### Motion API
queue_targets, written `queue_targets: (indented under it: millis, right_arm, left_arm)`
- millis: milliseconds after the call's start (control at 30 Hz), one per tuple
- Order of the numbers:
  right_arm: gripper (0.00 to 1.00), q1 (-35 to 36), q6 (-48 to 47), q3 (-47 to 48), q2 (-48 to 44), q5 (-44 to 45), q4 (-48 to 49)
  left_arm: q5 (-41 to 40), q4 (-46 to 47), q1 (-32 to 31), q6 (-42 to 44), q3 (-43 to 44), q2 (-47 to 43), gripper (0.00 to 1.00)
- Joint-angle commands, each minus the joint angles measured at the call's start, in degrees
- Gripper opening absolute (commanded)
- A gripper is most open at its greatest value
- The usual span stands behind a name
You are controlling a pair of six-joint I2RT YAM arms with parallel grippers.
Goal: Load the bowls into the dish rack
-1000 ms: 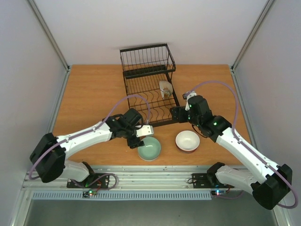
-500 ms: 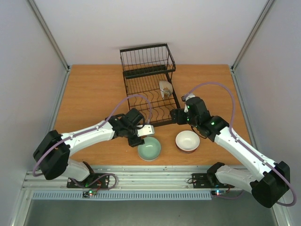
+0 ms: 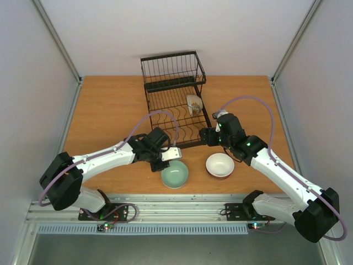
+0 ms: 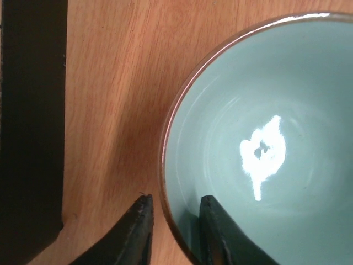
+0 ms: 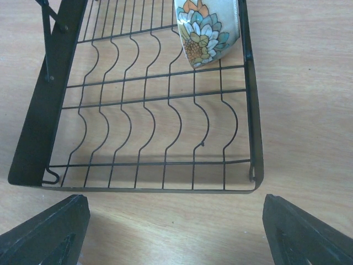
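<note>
A pale green bowl (image 3: 175, 175) (image 4: 265, 143) sits upright on the table near the front. My left gripper (image 3: 165, 164) (image 4: 175, 201) is shut on its left rim, one finger inside and one outside. A dark red bowl (image 3: 220, 165), white inside, stands to its right. The black wire dish rack (image 3: 148, 105) (image 5: 251, 110) holds a flower-patterned bowl (image 3: 193, 103) (image 5: 207, 33) on edge at its right side. My right gripper (image 3: 206, 134) (image 5: 174, 221) hangs open over bare wood just off the rack's near right corner, holding nothing.
The rack's taller basket section (image 3: 171, 67) stands at the far end. Grey walls (image 3: 33, 83) close off both sides of the wooden table (image 3: 110, 105). A metal rail (image 3: 182, 210) with the arm bases runs along the near edge.
My left gripper's jaws have narrowed onto the green bowl's rim. The right gripper drifted slightly left toward the rack's corner and stayed open.
</note>
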Motion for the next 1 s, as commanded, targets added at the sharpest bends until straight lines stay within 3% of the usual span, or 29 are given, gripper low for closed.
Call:
queue_targets:
  millis: [0, 233, 667, 967]
  right_arm:
    - [0.87, 0.01, 1.04, -0.41, 0.27, -0.03, 0.16]
    - [0.87, 0.01, 1.06, -0.57, 0.13, 0.00, 0.15]
    - [0.87, 0.01, 0.82, -0.43, -0.65, -2.26, -0.94]
    - [0.88, 0.02, 1.75, -0.85, -4.46, -16.36, -0.64]
  left_arm:
    - [1.22, -0.28, -0.33, 0.46, 2.12, 0.72, 0.21]
    - [1.92, -1.03, -0.33, 0.67, 2.34, 0.64, 0.01]
    - [5.30, -3.23, -0.34, 1.23, 3.06, -2.27, 0.01]
    - [12.06, -6.54, 0.91, 2.20, 4.41, -8.66, 0.01]
